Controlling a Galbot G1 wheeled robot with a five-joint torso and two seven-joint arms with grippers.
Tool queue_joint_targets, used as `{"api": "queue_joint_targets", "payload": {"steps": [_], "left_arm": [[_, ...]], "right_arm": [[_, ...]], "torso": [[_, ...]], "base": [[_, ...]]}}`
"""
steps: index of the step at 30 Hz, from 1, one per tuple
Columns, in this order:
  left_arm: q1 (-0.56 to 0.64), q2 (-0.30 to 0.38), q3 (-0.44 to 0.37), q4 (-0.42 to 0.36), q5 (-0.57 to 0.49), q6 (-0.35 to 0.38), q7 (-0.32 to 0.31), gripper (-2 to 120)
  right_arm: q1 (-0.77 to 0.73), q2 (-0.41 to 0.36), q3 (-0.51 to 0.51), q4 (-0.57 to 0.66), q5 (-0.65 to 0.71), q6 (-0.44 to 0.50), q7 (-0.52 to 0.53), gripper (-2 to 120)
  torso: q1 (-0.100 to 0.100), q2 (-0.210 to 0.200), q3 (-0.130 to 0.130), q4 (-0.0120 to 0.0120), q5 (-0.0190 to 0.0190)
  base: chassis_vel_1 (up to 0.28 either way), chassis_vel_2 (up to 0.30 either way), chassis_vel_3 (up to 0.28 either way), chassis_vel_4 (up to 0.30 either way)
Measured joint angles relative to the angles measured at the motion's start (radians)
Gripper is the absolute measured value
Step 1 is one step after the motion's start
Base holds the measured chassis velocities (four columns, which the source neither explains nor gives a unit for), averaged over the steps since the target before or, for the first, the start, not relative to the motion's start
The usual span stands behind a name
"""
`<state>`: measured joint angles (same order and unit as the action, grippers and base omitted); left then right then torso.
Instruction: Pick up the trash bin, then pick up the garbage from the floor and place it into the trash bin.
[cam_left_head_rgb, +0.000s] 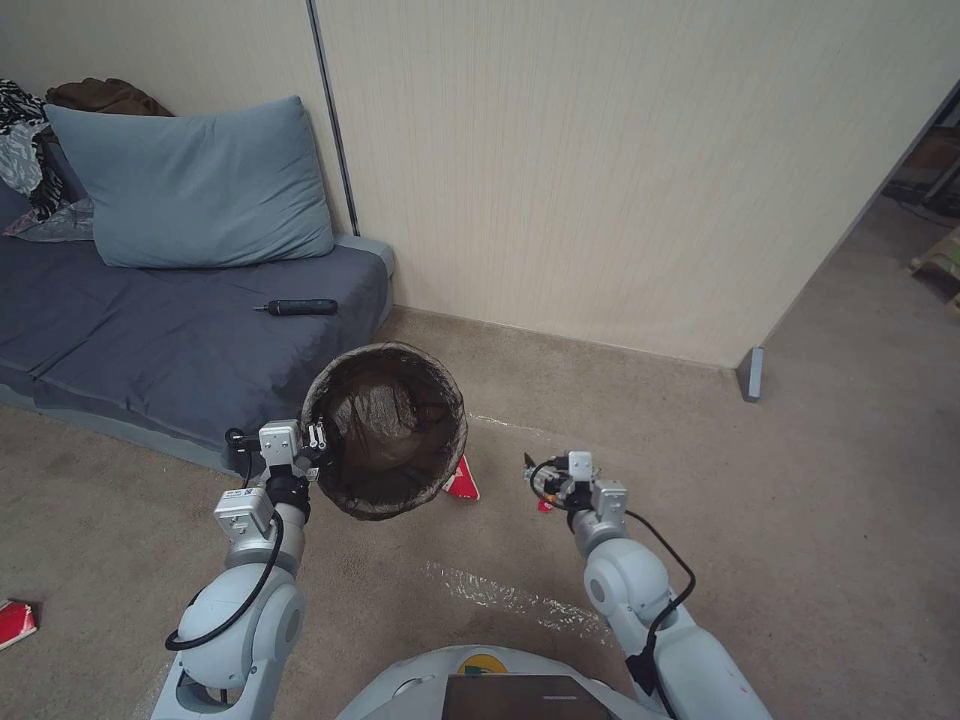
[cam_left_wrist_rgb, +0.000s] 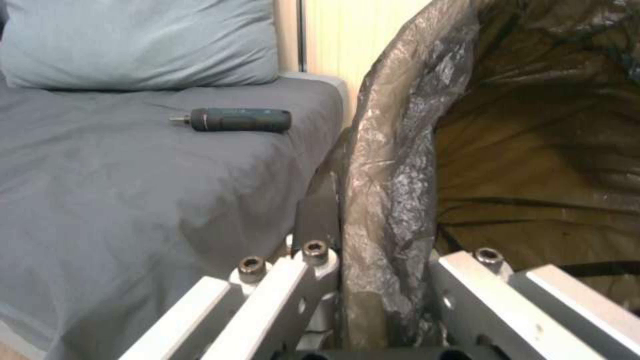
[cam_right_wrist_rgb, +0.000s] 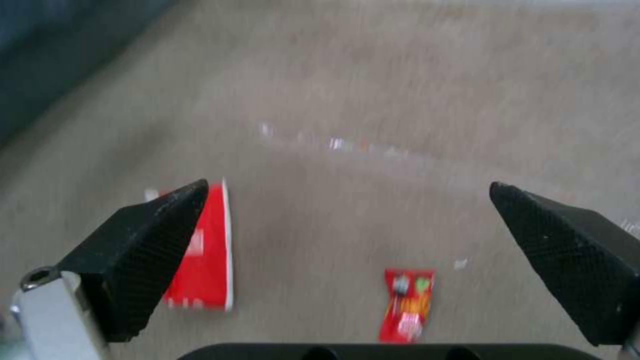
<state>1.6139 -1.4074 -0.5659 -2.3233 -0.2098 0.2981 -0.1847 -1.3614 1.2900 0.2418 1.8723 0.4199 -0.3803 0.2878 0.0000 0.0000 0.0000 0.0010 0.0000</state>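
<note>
Bin (cam_left_head_rgb: 385, 430): round, lined with a dark bag folded over the rim, mouth tipped toward the head camera; held off the carpet (cam_left_head_rgb: 800, 520) in front of the sofa (cam_left_head_rgb: 150, 340). Left hand (cam_left_head_rgb: 318, 437): clenched on the bin's rim, one finger outside and one inside the liner, as the left wrist view shows (cam_left_wrist_rgb: 383, 300). First step of the task judged done, since the bin is lifted and carried. Right hand (cam_left_head_rgb: 543, 478): released, fingers spread wide, lowered toward the floor to the right of the bin, grasping nothing. Garbage on the floor: a red-white wrapper (cam_left_head_rgb: 462, 482) lying just beside the bin's lower edge; a small red snack packet (cam_right_wrist_rgb: 407, 312) directly below the right hand, between its spread fingers in the right wrist view; another red-white wrapper (cam_left_head_rgb: 17, 622) well apart, at the far left of the carpet. Step in hand, by judgement: the approach to the first piece of litter, likely the small red packet. Next move calls for: lowering the right hand until its fingertips straddle the packet, closing on thin flat foil against the carpet, then carrying it across to the bin mouth, which the left hand must keep steady. Other items: pillow (cam_left_head_rgb: 195, 185) and a dark screwdriver-like tool (cam_left_head_rgb: 298, 307) on the sofa, untouched.
</note>
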Motion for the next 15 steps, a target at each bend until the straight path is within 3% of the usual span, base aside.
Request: {"api": "queue_joint_targets", "payload": {"steps": [15], "left_arm": [[0.019,-0.011,0.0,-0.002,0.019,-0.004,-0.002,3]], "right_arm": [[0.079,-0.001,-0.066,-0.184,0.011,-0.038,0.025,100]], "torso": [[0.0,0.0,0.0,0.0,-0.0001]], "base": [[0.0,0.0,0.0,0.0]]}}
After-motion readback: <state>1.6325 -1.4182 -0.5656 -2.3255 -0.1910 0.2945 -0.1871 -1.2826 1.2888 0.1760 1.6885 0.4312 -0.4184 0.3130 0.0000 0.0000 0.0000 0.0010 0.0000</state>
